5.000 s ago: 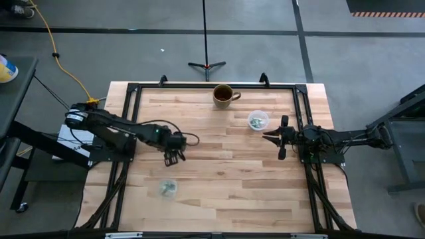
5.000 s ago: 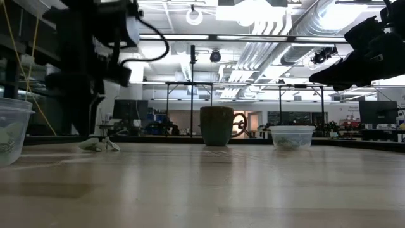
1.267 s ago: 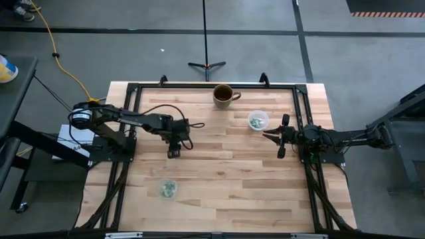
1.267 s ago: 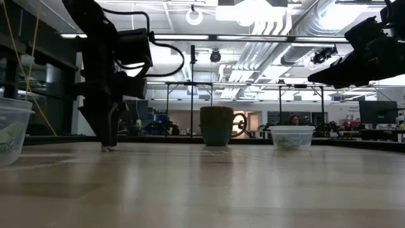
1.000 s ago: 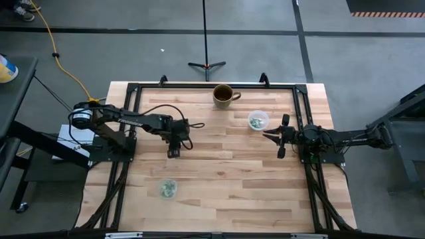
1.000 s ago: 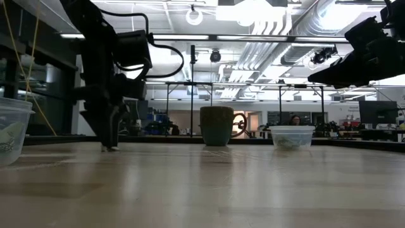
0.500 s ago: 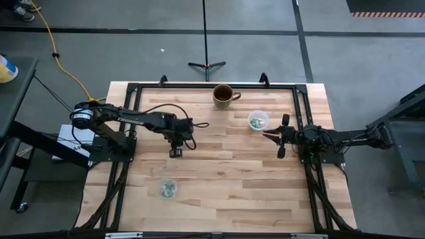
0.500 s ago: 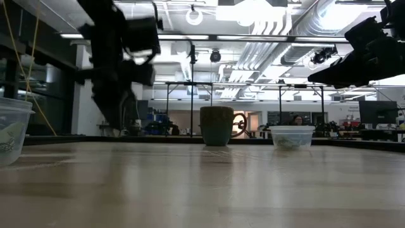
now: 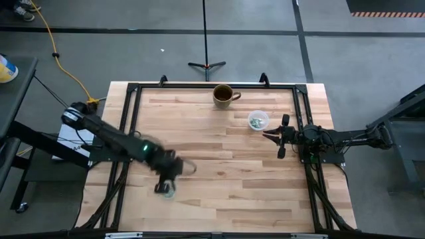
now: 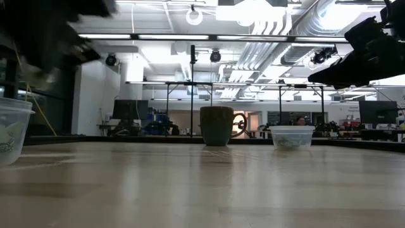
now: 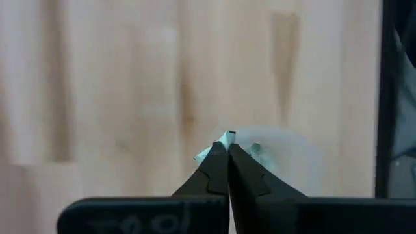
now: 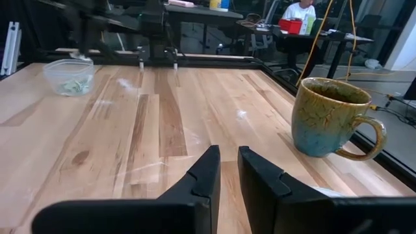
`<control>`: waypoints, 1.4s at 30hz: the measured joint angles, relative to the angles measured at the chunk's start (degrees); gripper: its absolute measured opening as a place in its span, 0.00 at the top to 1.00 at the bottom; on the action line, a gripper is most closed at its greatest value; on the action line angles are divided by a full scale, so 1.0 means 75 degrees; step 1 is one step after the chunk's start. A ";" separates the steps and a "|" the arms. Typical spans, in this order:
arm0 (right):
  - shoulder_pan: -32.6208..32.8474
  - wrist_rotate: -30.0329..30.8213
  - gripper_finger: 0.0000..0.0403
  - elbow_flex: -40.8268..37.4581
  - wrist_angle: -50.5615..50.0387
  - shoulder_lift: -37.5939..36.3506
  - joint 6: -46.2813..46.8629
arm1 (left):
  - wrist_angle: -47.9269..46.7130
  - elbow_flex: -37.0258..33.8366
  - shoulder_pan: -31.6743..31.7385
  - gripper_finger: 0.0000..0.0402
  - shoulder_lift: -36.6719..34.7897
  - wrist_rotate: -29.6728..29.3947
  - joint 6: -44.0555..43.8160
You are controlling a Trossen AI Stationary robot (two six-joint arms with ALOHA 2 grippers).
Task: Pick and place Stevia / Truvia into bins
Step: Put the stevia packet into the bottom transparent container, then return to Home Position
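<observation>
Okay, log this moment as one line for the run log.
left end effector: shut on packet, above near cup | right end effector: open, idle beside far cup | mug: untouched

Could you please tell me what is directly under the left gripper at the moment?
The left gripper, shut on a sweetener packet, hangs above the near-left clear cup. Something pale green shows inside the cup; the fingers cover the rest, and its contents cannot be counted.

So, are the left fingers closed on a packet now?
Yes. In the left wrist view the left gripper is shut, with a pale green packet pinched at its tips above a clear cup.
</observation>
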 joint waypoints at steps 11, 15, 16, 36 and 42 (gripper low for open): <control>0.0000 0.0053 0.87 -0.0003 0.0154 0.0003 0.0107 | 0.0066 0.0000 -0.1787 0.81 0.0026 -0.1669 -0.1743; 0.0000 0.0046 0.88 -0.0003 0.0160 0.0003 0.0323 | 0.0019 0.0000 -0.1696 0.65 0.0029 -0.1906 -0.1491; 0.0000 0.0044 0.88 -0.0003 0.0160 0.0003 0.0340 | 0.0022 0.0000 -0.1682 0.62 0.0029 -0.2008 -0.1390; 0.0000 0.0069 0.88 -0.0003 0.0376 -0.0012 0.0309 | 0.7273 -0.4672 0.1786 0.78 -0.3666 -0.2826 0.3879; -0.0002 -0.0177 0.87 -0.0003 0.0352 -0.0006 0.0239 | 0.7565 -0.5907 0.2236 0.95 -0.6109 -0.1563 0.4442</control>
